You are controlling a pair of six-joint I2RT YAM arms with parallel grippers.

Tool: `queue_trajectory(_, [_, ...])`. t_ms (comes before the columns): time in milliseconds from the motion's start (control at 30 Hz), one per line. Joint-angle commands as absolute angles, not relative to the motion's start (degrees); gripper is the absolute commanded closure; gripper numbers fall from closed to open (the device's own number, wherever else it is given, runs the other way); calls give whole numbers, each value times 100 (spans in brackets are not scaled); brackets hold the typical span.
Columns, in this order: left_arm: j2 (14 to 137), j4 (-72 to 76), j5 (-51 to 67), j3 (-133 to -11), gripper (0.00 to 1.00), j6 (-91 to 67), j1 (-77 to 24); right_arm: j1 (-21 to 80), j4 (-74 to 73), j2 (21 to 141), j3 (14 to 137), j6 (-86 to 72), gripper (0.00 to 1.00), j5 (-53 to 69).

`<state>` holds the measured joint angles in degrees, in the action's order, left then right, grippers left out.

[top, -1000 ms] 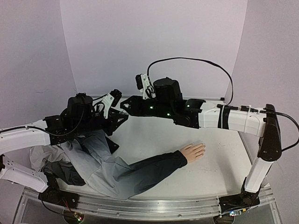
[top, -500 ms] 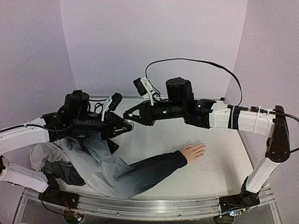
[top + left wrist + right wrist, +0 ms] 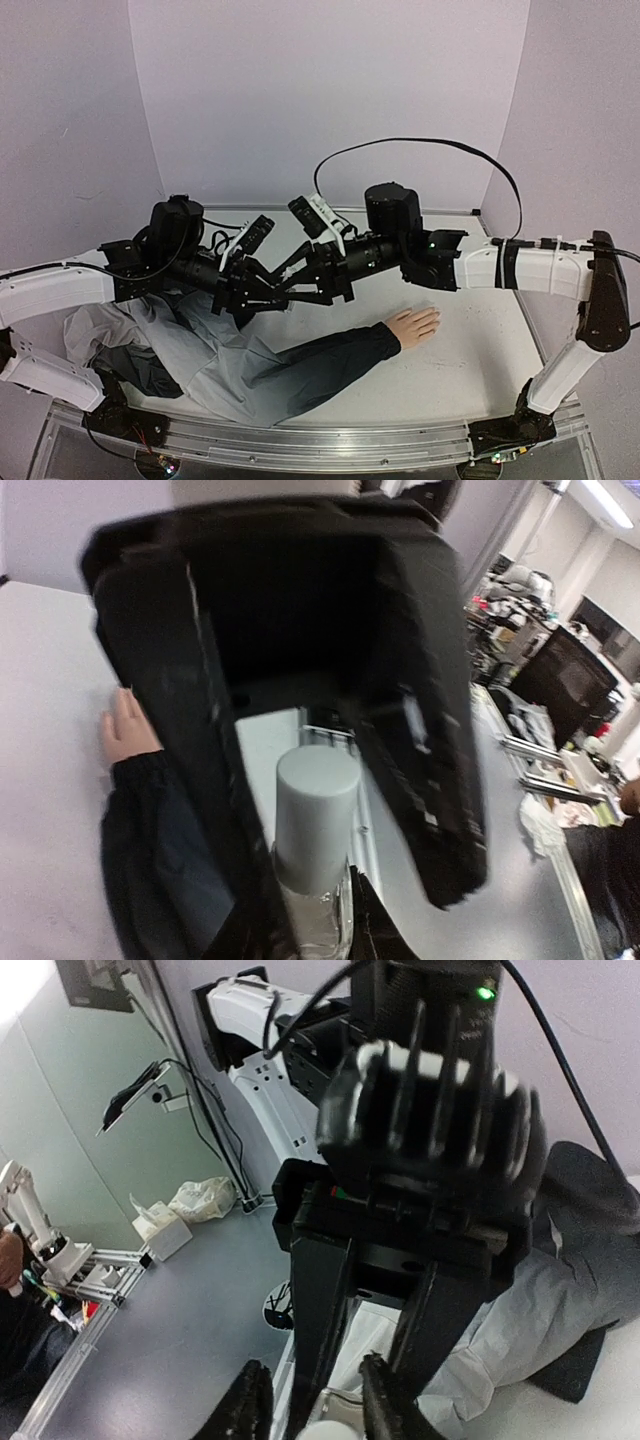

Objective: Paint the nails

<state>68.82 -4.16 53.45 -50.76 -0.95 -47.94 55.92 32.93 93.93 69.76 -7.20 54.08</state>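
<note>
A small clear bottle (image 3: 318, 910) with a pale grey cap (image 3: 316, 805) stands between the fingers of my left gripper (image 3: 315, 925), which is shut on its glass body. My right gripper (image 3: 315, 1405) faces it head-on, open, with its fingers (image 3: 195, 780) standing apart on either side of the cap (image 3: 326, 1432). The two grippers, left (image 3: 288, 294) and right (image 3: 282, 285), meet above the table's middle left. The peach mannequin hand (image 3: 413, 325) lies palm down at the end of a dark sleeve (image 3: 320, 362), to the right of both grippers. Its nails are too small to make out.
A crumpled grey garment (image 3: 150, 340) is heaped at the left, under my left arm. The white table (image 3: 480, 350) ends in an aluminium rail (image 3: 320, 435) at the near edge. A black cable (image 3: 420, 145) loops above my right arm.
Both grippers have come down and towards the near side together. My right gripper's fingers now straddle the bottle's cap. The mannequin hand has not moved.
</note>
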Motion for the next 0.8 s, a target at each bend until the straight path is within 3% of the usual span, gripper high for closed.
queue_trajectory(0, [6617,141,3587,-5397,100,-9,-4737,5663,3217,9063,6891,-944,46,4050])
queue_trajectory(133, [6410,118,2226,-5184,100,201,-4746,5668,2792,8843,6955,-1374,26,2121])
queue_trajectory(300, [6208,35,443,-5047,100,151,-4825,5666,2480,8776,7104,-2094,18,1221])
queue_trajectory(533, [6196,35,53,-5042,100,53,-4842,5826,2356,9321,7855,-2771,20,571])
queue_trajectory(767, [6254,35,-119,-5057,100,-102,-4847,5994,2202,10082,8823,-3155,36,66])
